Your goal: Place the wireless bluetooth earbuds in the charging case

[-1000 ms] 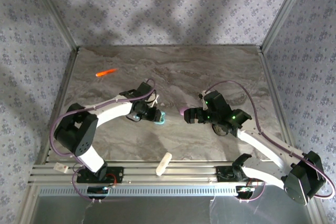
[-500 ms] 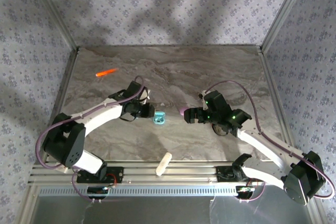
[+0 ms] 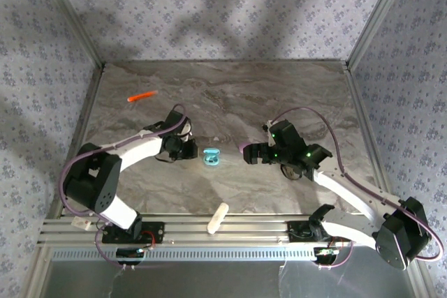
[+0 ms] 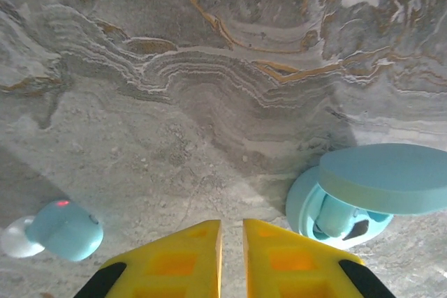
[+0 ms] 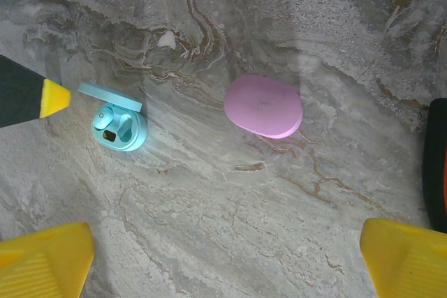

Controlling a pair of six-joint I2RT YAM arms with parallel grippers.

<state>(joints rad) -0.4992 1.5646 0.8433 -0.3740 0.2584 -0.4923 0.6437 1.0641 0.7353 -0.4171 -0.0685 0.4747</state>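
- Near edge: a white stick lies on the rail. Not part of this job.
- Left gripper: yellow fingers almost together with a thin slit between them, nothing held. It sits low over the table, left of centre.
- Loose teal earbud: on the table just beside that gripper, off to one side of the fingers, red light on top. A pale blob touches it; can't tell what it is.
- Teal case: on the other side of the fingers, about mid-table, lid up. One seated earbud is in it, and the slot next to it looks dark and empty.
- My read: the step in hand is grabbing the loose bud for that empty slot.
  - Open the fingers first, then centre over the bud so it isn't nudged away.
  - It's glossy and rounded, so a skewed pinch will likely squirt it out. Close gently.
  - Approach the slot from above, clear of the raised lid.
- Right gripper: fingers spread wide, empty, hovering right of centre.
- Pink case: ahead of the right gripper, lid shut, apart from the teal case.
- Toward the far-left corner: an orange piece, irrelevant.
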